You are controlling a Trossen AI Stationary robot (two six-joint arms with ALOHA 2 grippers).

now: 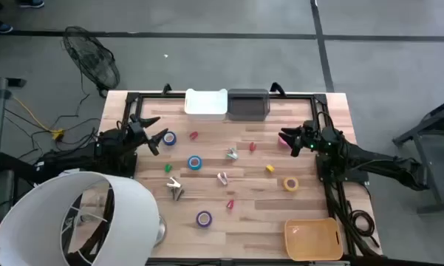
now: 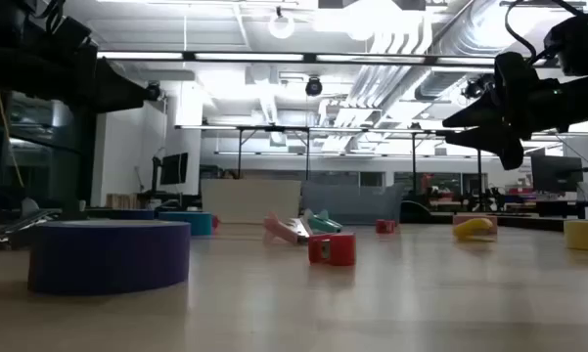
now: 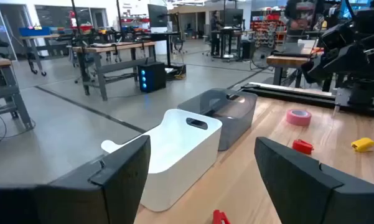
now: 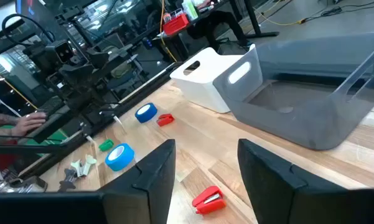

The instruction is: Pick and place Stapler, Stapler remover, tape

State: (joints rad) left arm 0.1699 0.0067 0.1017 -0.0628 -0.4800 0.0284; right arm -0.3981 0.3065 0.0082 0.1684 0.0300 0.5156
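My left gripper (image 1: pixel 156 130): raised over the left side of the table, jaws spread apart, nothing between them. Through my left wrist camera the two dark fingers (image 3: pixel 121 168) frame the bins ahead.
My right gripper (image 1: pixel 289 138): raised over the right side of the table, jaws parted and empty, pointing toward the middle of the table.
Table (image 1: pixel 266 222): light wooden top, small things scattered across it.
White bin (image 1: pixel 206 103): at the far edge, touching the grey bin (image 1: pixel 249 104) beside it; both look empty.
Blue tape near me (image 1: pixel 168 137): flat on the wood just beside my left gripper.
Second blue tape (image 1: pixel 195 162): lying flat near the middle of the table.
Purple tape (image 1: pixel 204 218): near the front edge, well apart from both of my grippers.
Yellow tape (image 1: pixel 290 183): on the right half, nearer the front than my right gripper.
Pink tape (image 3: pixel 298 116): just beside my right gripper.
Red stapler: on the wood near my right gripper's fingers.
Other small pieces: red, green, yellow and pale ones around the centre; I cannot tell which are staplers and which are removers.
Orange tray (image 1: pixel 313 238): at the front right corner.
White lampshade (image 1: pixel 74 218): off the front left corner.
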